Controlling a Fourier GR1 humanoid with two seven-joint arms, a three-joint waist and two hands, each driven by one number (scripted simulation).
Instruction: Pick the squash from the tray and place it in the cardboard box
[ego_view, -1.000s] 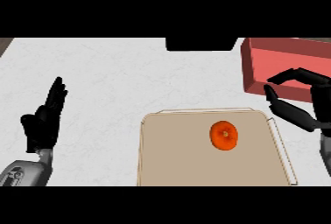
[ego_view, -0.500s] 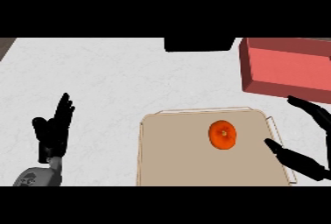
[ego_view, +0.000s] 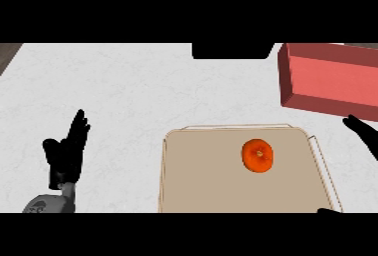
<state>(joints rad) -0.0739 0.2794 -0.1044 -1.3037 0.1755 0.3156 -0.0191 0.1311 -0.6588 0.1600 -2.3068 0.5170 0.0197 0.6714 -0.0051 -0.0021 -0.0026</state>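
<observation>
Right hand (ego_view: 363, 134) shows only partly at the right edge, its state unclear. Left hand (ego_view: 66, 152) rests released, fingers straight, lower left. Squash (ego_view: 258, 155) lies on the tray (ego_view: 199, 185), centre-right; cardboard box (ego_view: 325, 85) upper right.

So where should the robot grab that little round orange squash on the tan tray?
Probably round its middle, coming down from above with the black right hand. The small round orange squash lies alone on the flat tan tray, nothing touching it, so fingers and thumb could close on opposite sides. The right hand shows nearest, at the view's right edge; the red box is on that side too.
</observation>
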